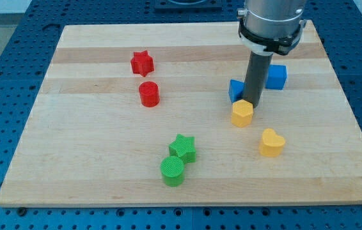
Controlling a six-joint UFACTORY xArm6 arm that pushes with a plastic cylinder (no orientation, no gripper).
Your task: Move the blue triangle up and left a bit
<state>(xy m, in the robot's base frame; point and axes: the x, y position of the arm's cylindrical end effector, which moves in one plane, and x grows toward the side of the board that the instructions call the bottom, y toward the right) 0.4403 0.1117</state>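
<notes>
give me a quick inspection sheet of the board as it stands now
surface: wooden board lying flat on a blue perforated table.
job's things: blue triangle, partly hidden behind the rod, right of the board's middle.
clutter: blue cube right of the rod; yellow hexagon just below the triangle; yellow heart; red star above red cylinder; green star touching green cylinder.
grippers: none fitted; my tip sits against the triangle's right side, just above the hexagon.
cables: nothing seen.
surroundings: the blue table around the board, grey floor past it at the top corners, and a red thing at the upper right edge.
</notes>
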